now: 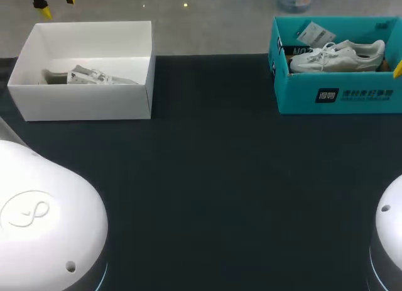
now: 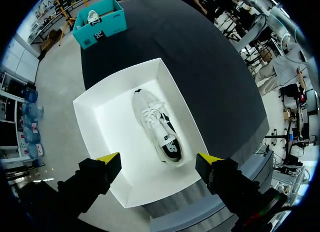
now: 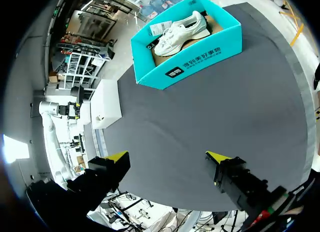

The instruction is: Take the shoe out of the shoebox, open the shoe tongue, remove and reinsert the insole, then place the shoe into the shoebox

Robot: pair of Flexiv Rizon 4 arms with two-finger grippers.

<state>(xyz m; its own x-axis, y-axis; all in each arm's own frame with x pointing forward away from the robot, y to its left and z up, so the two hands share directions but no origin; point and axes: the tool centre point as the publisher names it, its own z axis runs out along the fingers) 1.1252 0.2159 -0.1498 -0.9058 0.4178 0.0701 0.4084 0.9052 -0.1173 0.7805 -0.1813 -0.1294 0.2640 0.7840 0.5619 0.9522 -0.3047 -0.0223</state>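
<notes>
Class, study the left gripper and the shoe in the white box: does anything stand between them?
Nothing visible does. The left gripper hangs open above the white box, which has no lid. The shoe lies on the box floor, with only open air between it and the fingers.

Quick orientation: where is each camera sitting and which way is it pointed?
Head view: above and behind, looking down on the table; white arm housings in the near corners.
Left wrist view: over the white shoebox, facing down at its sneaker; left gripper open.
Right wrist view: over the table, facing the teal shoebox; right gripper open.
Shared: both shoeboxes show in all views.
</notes>
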